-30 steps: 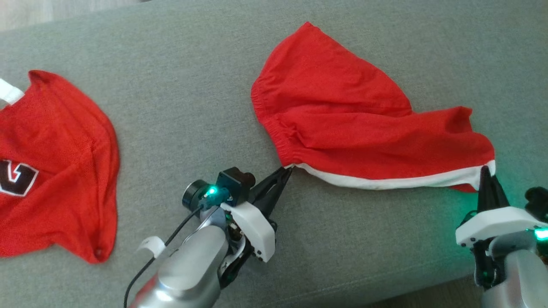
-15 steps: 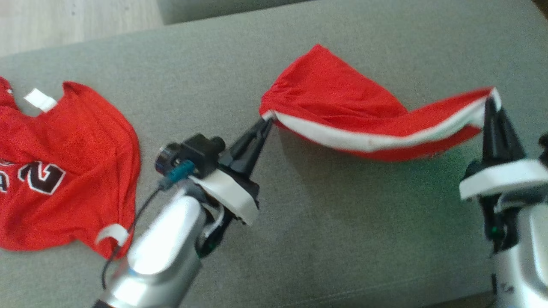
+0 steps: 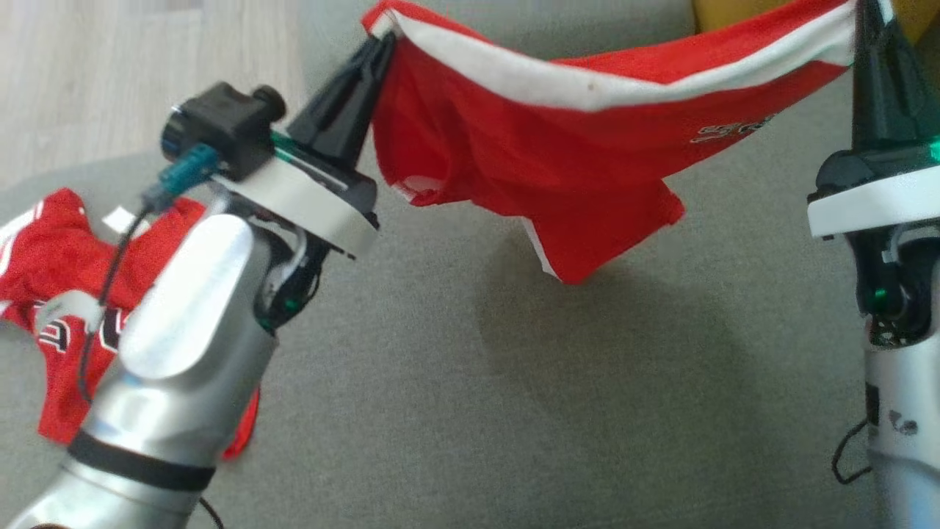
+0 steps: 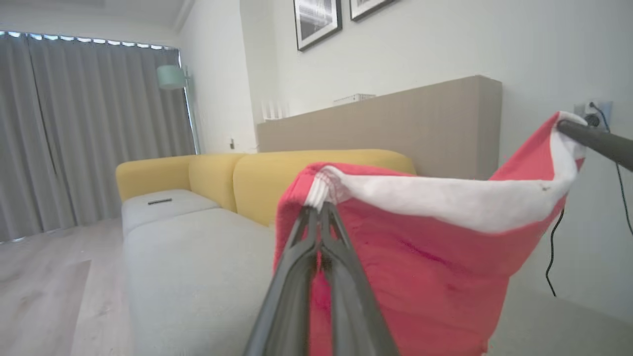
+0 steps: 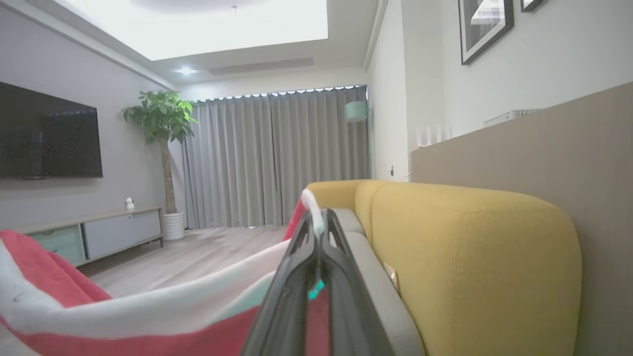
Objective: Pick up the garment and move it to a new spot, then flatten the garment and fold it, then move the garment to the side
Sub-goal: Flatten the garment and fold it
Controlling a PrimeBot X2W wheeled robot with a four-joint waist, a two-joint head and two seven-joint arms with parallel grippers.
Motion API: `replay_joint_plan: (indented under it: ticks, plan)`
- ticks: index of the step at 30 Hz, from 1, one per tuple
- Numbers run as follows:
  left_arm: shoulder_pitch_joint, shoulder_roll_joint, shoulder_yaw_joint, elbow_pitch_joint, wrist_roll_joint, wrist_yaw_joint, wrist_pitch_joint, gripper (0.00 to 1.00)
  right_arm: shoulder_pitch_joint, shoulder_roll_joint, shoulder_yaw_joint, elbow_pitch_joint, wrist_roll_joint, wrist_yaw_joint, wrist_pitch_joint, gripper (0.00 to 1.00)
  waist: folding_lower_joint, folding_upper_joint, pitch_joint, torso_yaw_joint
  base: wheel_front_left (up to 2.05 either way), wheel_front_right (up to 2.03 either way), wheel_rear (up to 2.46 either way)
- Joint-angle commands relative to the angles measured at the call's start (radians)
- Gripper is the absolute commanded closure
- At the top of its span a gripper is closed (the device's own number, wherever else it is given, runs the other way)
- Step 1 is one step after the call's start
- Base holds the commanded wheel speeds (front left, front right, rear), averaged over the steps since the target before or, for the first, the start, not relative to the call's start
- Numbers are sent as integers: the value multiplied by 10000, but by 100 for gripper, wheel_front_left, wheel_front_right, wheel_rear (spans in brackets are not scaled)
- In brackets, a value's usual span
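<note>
The red shorts point(image 3: 558, 147) hang in the air above the grey sofa seat point(image 3: 514, 411), stretched between the two hands. Their white band point(image 3: 587, 84) runs along the top edge and sags a little in the middle, and the rest of the cloth droops below it in loose folds. The lowest corner hangs clear of the cushion. Some small pale lettering shows near the right end, too blurred to read.

The left hand point(image 3: 383, 44) is closed on the left end of the band, its dark fingers pinched together on the gathered white edge. The right hand point(image 3: 870, 22) is closed on the other end, with the white hem caught between its fingertips.

A second red garment, a jersey point(image 3: 51, 250) with dark and white lettering, lies crumpled on the seat at the far left, partly behind the left forearm. Pale wood floor point(image 3: 110, 66) shows beyond the sofa's left edge. In the right wrist view a yellow backrest point(image 5: 470, 257) runs alongside the seat.
</note>
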Motion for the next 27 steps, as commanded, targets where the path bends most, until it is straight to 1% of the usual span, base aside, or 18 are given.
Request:
replay_joint_plan:
  ticks: [1,6,11,14,16,19,21,24,27]
  plan:
    - [-499,391,578,-526,-125,132,99,100,-217,98,167,-582,63,-7,205,100,0,0,-257,21,0,0,0]
    - [-62,812,841,-1600,-324,405,462,100,558,433,-3,-1590,-62,-7,881,100,0,0,-383,8,0,0,0]
    - [544,1284,978,-3162,-463,753,1147,100,1147,836,-514,-2780,-60,-7,1765,100,0,0,-269,8,0,0,0]
    - [419,1620,1054,-3911,-462,832,1721,100,950,942,-727,-3306,-296,-7,2253,100,0,0,113,-10,0,0,0]
    - [53,1836,1056,-4077,-330,796,2051,100,508,937,-715,-3308,-466,-7,2458,100,0,0,477,-47,0,0,0]
    - [-859,1856,1024,-3833,-325,603,2387,100,-625,744,-588,-2740,-582,-7,2532,100,0,0,1184,-123,0,0,0]
    - [-1698,1904,956,-3298,-183,439,2504,100,-1657,637,-475,-1981,-572,-7,2384,100,0,0,1699,-247,0,0,0]
    - [-3115,1789,879,-2102,-154,221,2455,100,-3437,391,-204,-389,-705,-7,1882,100,0,0,2382,-433,0,0,0]
    - [-4611,1792,843,-684,35,99,2117,100,-5320,322,-26,1440,-889,-7,951,100,0,0,2886,-693,0,0,0]
